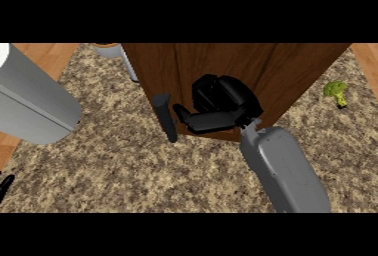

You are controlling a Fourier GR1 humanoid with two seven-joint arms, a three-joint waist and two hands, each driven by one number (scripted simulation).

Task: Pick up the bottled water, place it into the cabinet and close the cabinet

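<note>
The brown wooden cabinet [280, 75] fills the upper middle of the head view, and its front face slants down to a corner near the centre. My right hand [218, 107] lies against that wooden face, fingers relaxed and spread on it, holding nothing. A dark handle [165, 118] sticks out just left of the hand. Along the left edge looms my left forearm [33, 102], large and grey; only a black tip of the left hand [5, 186] shows at the lower left edge. I cannot make out the bottled water anywhere.
A pale cylinder with a tan top [108, 49] stands at the cabinet's far left corner. A green broccoli [337, 92] lies on the speckled counter [133, 170] to the cabinet's right. Wooden edges border the counter at far left and far right.
</note>
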